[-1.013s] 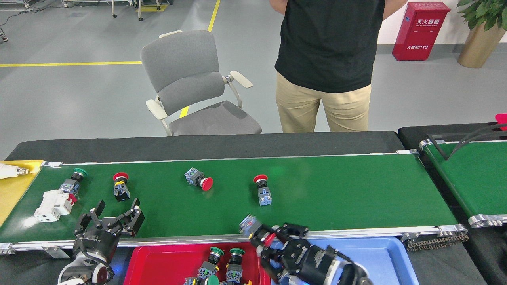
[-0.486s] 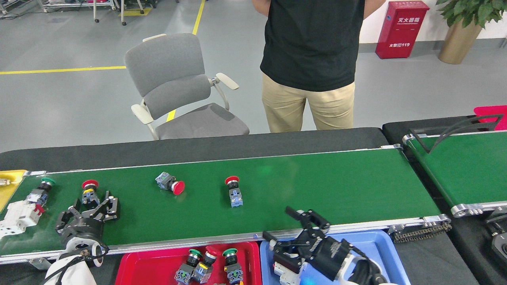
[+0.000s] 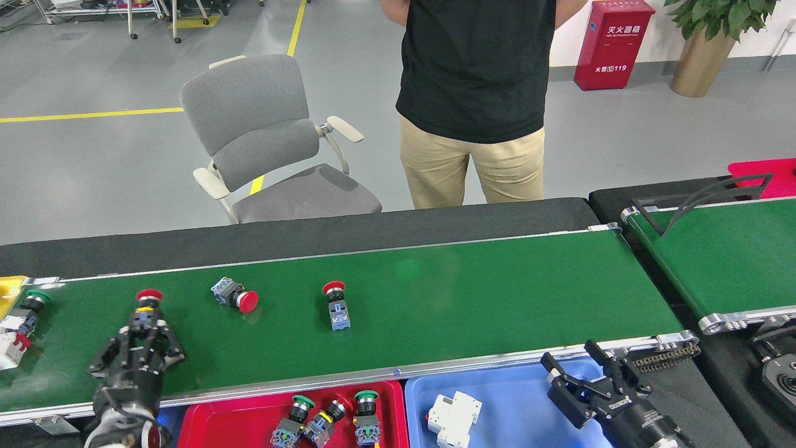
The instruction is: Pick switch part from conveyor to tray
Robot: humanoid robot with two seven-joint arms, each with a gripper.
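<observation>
At the left end of the conveyor the left gripper has moved in on a red-capped switch it was only hovering near a second ago; its fingers now look drawn narrow around the switch body, though I cannot tell whether they truly grip it; I judge this pick is in hand but the lift not yet made; over the blue tray at the belt's near edge, the right gripper, which a second ago carried a part above the rail, has swung to the tray's right edge with jaws spread wide and empty, and a white breaker now lies in that tray near its left side, so that delivery reads as done; the parts on the belt have all shifted leftward since then, which suggests the belt is running and the picks must be timed; two more red switches wait mid-belt, one on its side and one with its cap toward the far rail; at the far left end a green-capped switch and a white part are almost out of view; the red tray holds three switches, two green-capped and one dark-capped, bunched at its right side; a person stands behind the belt
</observation>
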